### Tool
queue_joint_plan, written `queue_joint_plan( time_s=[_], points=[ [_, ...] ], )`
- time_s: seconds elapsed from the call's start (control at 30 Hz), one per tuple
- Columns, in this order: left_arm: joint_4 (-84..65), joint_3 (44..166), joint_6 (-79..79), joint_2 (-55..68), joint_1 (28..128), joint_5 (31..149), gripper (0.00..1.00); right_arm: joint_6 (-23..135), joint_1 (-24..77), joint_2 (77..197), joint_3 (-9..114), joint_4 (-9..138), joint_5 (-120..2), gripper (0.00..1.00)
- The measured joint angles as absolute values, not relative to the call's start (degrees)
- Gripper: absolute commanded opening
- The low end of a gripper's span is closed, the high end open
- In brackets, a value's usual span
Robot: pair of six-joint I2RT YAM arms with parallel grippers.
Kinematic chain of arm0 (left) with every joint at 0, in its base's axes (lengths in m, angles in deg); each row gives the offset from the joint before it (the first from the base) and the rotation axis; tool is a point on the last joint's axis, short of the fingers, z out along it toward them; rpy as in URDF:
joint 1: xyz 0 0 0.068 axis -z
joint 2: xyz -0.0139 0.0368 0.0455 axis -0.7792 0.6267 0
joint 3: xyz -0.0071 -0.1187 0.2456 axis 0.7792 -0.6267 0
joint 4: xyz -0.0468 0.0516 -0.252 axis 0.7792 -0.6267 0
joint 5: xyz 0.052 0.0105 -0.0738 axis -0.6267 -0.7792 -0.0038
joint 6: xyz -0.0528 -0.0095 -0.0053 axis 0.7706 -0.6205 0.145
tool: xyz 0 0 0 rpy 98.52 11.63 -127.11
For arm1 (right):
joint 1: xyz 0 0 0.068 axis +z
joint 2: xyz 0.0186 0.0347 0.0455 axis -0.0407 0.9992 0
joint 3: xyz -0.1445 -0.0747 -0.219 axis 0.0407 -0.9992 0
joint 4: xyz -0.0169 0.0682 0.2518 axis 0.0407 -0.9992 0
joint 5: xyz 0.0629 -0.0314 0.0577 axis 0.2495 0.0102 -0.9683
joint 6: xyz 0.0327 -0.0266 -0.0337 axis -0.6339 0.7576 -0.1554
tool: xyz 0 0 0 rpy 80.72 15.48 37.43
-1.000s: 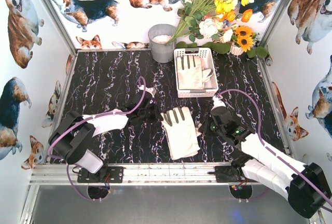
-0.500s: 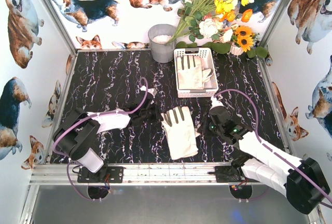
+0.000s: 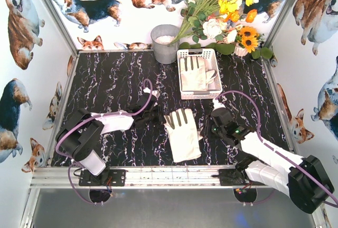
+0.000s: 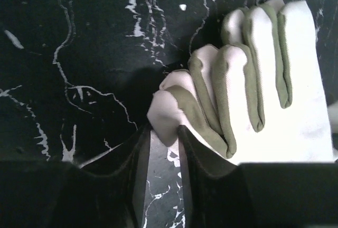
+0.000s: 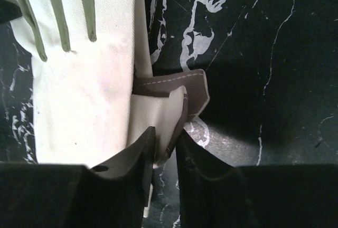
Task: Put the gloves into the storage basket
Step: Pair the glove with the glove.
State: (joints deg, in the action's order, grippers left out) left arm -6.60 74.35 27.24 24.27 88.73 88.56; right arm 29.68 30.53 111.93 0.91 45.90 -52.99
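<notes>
On the black marbled tabletop [image 3: 111,80], your left gripper [image 4: 163,133] and right gripper [image 5: 165,133] are pressing closer on the stacked gloves [image 3: 183,135] from either side, and their jaws are just starting to part, only narrowly. Fabric is sitting at each mouth, so you are probably setting up a pinch. The storage basket [image 3: 181,75] is waiting just behind, holding the other gloves [image 3: 194,74].

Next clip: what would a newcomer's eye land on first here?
The pale glove pile at the middle of the black marbled table, with the left gripper and right gripper nosed up to its opposite edges. Behind it, the white basket already holds gloves, near bright flowers and corgi-print walls.
</notes>
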Motion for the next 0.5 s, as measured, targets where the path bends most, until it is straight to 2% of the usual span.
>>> queue_joint_plan(
  time_s=[0.1, 0.2, 0.4, 0.5],
  points=[
    [-8.29, 74.96, 26.87, 23.88, 88.73, 86.83, 0.44, 30.07, 30.53, 111.65, 1.35, 44.33, -52.66, 0.51],
    [-12.09, 76.95, 26.11, 21.47, 88.73, 83.88, 0.5, 30.92, 30.53, 109.57, 2.77, 41.42, -51.53, 0.62],
    [-18.25, 81.5, 24.71, 13.36, 89.41, 80.43, 0.48, 32.67, 28.98, 106.86, 10.58, 34.89, -51.27, 0.63],
    [-18.21, 82.11, 25.04, 12.29, 90.85, 80.97, 0.46, 32.28, 26.9, 107.25, 12.13, 33.73, -53.45, 0.6]
  ],
)
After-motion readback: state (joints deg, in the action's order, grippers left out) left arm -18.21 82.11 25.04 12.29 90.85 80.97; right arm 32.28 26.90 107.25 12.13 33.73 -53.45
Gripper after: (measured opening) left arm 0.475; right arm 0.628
